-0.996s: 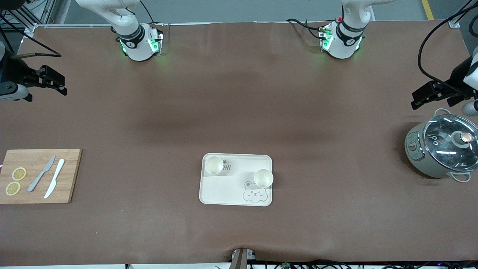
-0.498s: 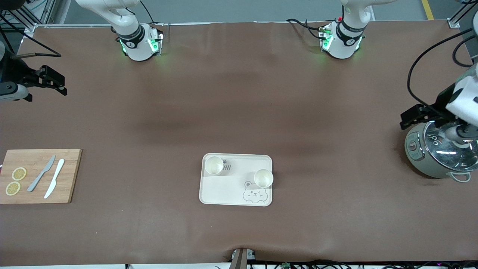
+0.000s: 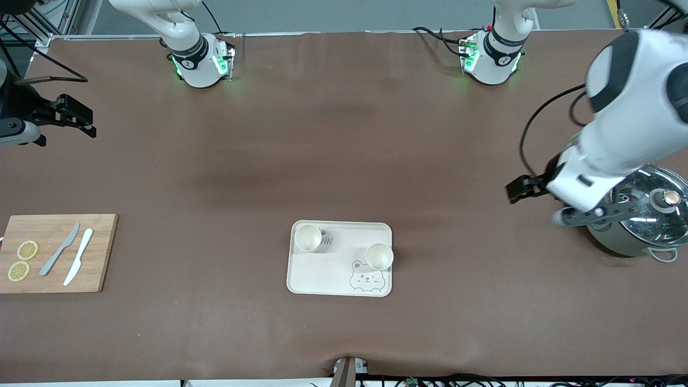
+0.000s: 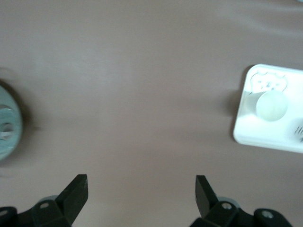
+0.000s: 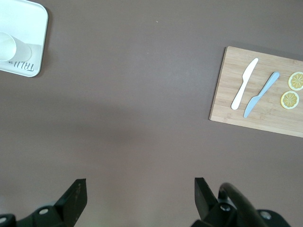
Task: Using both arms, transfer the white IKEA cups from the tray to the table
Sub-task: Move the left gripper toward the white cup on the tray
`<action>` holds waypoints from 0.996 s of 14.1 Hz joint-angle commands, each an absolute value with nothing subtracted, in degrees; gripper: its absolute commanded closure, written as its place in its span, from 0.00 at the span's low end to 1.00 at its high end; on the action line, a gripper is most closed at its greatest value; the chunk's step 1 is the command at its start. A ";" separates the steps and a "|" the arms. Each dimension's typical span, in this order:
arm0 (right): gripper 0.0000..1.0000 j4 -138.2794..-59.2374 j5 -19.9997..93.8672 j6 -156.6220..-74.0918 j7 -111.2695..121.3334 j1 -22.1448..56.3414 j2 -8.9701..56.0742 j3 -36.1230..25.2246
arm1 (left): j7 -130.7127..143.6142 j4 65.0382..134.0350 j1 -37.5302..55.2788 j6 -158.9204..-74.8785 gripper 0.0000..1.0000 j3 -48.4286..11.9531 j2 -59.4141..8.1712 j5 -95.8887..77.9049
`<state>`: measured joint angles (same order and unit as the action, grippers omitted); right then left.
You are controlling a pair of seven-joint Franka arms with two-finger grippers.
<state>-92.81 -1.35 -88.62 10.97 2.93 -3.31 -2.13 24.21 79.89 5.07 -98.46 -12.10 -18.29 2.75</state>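
Observation:
Two white cups stand upright on the cream bear-print tray (image 3: 328,274) in the middle of the table. One cup (image 3: 308,238) is in the tray's corner toward the right arm's end. The other cup (image 3: 379,256) is at the tray's edge toward the left arm's end, just above the bear print. My left gripper (image 3: 517,191) is open and empty in the air, over bare table between the tray and the pot. Its wrist view (image 4: 141,182) shows one cup (image 4: 271,105) on the tray (image 4: 258,135). My right gripper (image 3: 86,119) waits open and empty over the table's end; its wrist view (image 5: 140,184) shows a cup (image 5: 10,47) and the tray's corner (image 5: 28,19).
A grey-green pot with a glass lid (image 3: 653,212) stands at the left arm's end, partly covered by the left arm. A wooden cutting board (image 3: 59,252) with two knives and two lemon slices lies at the right arm's end and also shows in the right wrist view (image 5: 258,92).
The left arm has swung in from the table's end, past the pot, toward the tray. The right arm, the cups and the tray have not moved.

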 commanded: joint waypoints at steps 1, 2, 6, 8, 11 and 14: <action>0.00 -93.34 -1.32 -88.68 10.72 1.85 -3.96 -1.41 | 29.60 78.31 8.25 -102.46 0.00 -12.04 -21.52 1.85; 0.00 -93.43 -1.32 -88.59 10.72 1.93 -3.96 -1.41 | 32.49 78.22 8.78 -104.31 0.00 -12.04 -22.58 1.67; 0.00 -93.34 -1.32 -88.59 10.72 1.93 -3.96 -1.41 | 42.69 78.22 12.74 -111.69 0.00 -12.04 -26.36 1.76; 0.00 -93.34 -1.32 -88.68 10.72 1.93 -3.96 -1.41 | 46.48 78.22 14.41 -114.59 0.00 -12.04 -28.12 1.76; 0.00 -93.34 -1.32 -88.51 10.72 1.93 -3.96 -1.41 | 50.79 78.22 16.61 -119.25 0.00 -12.04 -31.10 1.76; 0.00 -93.43 -1.32 -88.68 10.72 1.85 -3.96 -1.41 | 55.53 78.31 18.45 -127.06 0.00 -11.95 -35.23 1.84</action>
